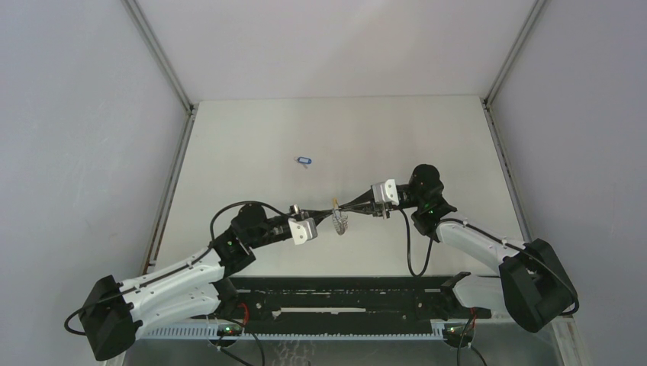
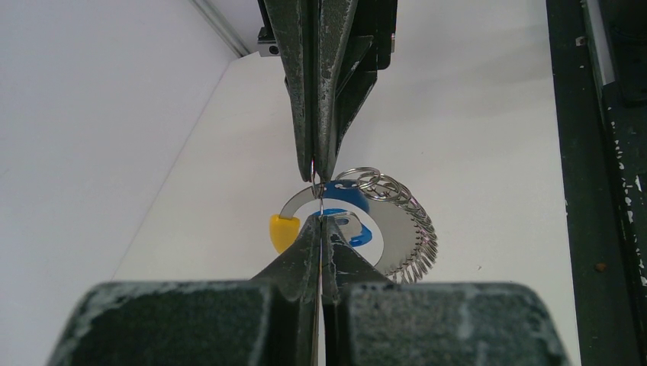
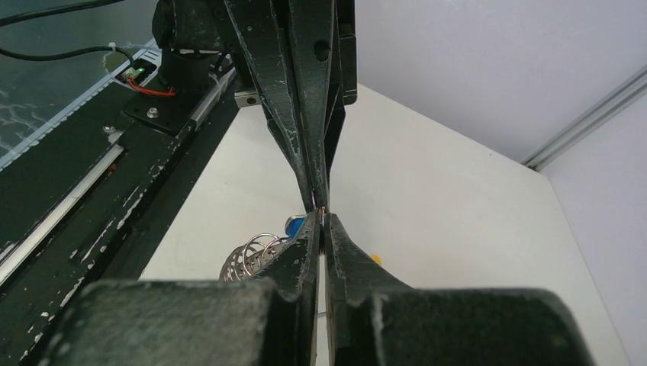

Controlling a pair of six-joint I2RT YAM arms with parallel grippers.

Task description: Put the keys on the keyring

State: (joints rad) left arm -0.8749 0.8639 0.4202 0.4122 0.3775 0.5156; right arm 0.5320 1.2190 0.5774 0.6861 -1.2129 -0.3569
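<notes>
Now: left gripper (image 2: 320, 220) pinching keyring (image 2: 393, 229) | right gripper (image 3: 322, 216) – tip to tip, pinching keyring too | key (image 1: 305, 161) – beyond keyring, well apart

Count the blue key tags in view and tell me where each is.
2. One blue tag lies alone on the table, farther out. The other is at the keyring, held up between the left gripper and right gripper. More may be hidden behind them.

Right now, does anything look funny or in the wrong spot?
One blue-tagged key lies alone on the table, well away from the keyring, which hangs pinched between the left gripper and right gripper, jaws shut tip to tip. Nothing looks spilled or broken.
</notes>
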